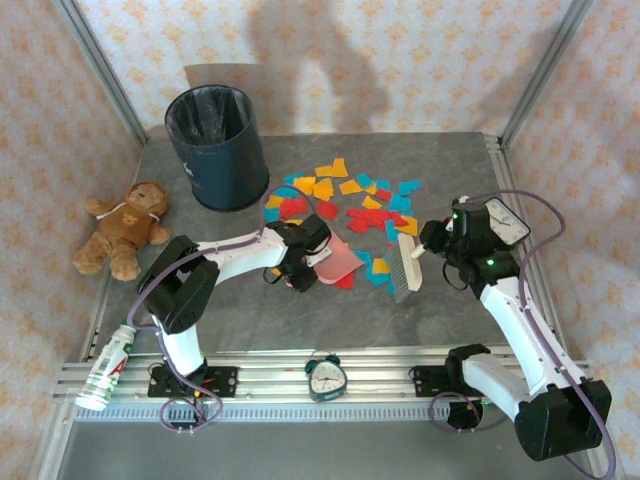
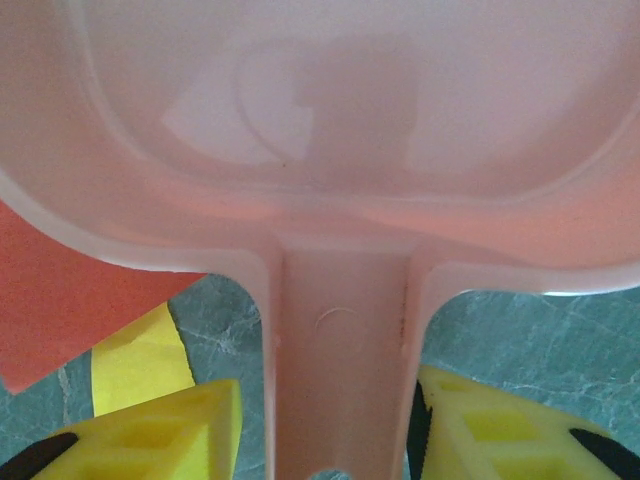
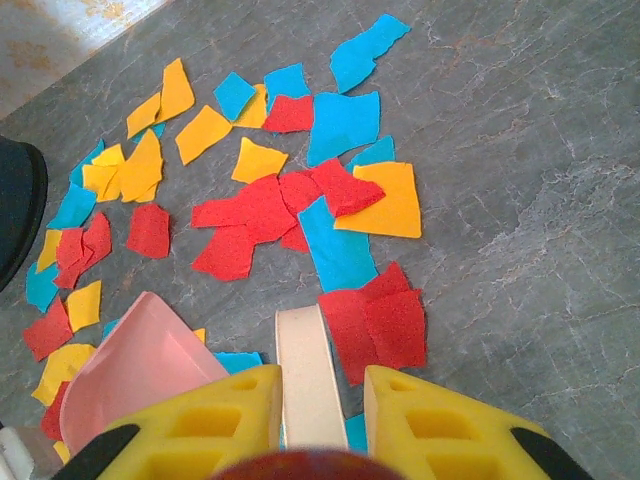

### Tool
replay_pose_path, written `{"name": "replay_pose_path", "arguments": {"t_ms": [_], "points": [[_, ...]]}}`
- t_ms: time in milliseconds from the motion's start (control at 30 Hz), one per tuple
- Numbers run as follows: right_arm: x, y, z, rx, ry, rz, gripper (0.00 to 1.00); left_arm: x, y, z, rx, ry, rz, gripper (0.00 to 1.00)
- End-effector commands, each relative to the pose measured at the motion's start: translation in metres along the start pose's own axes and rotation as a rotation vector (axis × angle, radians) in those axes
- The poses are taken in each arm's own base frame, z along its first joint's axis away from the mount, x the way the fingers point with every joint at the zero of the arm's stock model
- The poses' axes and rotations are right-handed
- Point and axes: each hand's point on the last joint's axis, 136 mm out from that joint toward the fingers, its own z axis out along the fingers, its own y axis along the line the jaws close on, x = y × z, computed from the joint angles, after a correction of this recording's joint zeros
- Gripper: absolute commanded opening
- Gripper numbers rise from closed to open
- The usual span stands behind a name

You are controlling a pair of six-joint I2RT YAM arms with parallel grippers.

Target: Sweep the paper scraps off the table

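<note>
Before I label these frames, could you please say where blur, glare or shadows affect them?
Left wrist: the dustpan is close and soft, with pale reflections. Right wrist: the paper scraps are sharp, evenly lit. Top view: soft shadows fall on the back wall.

The paper scraps (image 3: 260,215) are red, yellow-orange and bright blue. The table (image 3: 520,200) is dark grey with thin pale lines like stone. The dustpan (image 2: 340,120) is light pink. The brush (image 1: 407,266) has a cream handle. The left gripper (image 2: 340,450) and the right gripper (image 3: 320,420) have yellow fingers with black ends. The bin (image 1: 218,150) is dark blue. The teddy bear (image 1: 125,228) is brown. The clock (image 1: 326,377) is dark green with a white face. The walls (image 1: 400,60) are cream with orange shapes.
</note>
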Motion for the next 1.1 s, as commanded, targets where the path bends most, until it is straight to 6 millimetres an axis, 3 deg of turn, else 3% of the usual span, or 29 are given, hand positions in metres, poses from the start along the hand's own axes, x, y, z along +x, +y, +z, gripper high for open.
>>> {"name": "replay_pose_path", "arguments": {"t_ms": [0,133,333,467,567,867,1067], "points": [[-0.019,0.011,-0.009,-0.025,-0.044,-0.006,0.00,0.003,-0.002,0.006,0.018,0.016,0.007,0.45],[-0.018,0.012,-0.007,-0.030,-0.040,-0.002,0.00,0.001,-0.004,0.007,0.031,0.012,0.004,0.43],[-0.018,0.016,-0.007,-0.054,-0.036,0.006,0.00,0.003,-0.007,0.004,0.048,0.013,0.014,0.30],[-0.019,0.025,-0.006,-0.101,-0.033,0.019,0.00,0.004,-0.007,-0.012,0.050,-0.010,0.025,0.22],[-0.019,0.035,-0.004,-0.161,-0.026,0.030,0.00,0.003,-0.005,-0.027,0.039,-0.037,0.027,0.22],[-0.013,0.060,0.029,-0.311,0.029,0.054,0.00,0.007,0.002,-0.064,-0.024,-0.034,0.029,0.21],[-0.006,0.060,0.049,-0.341,0.036,0.043,0.00,0.009,-0.006,-0.077,-0.005,-0.050,0.094,0.21]]}}
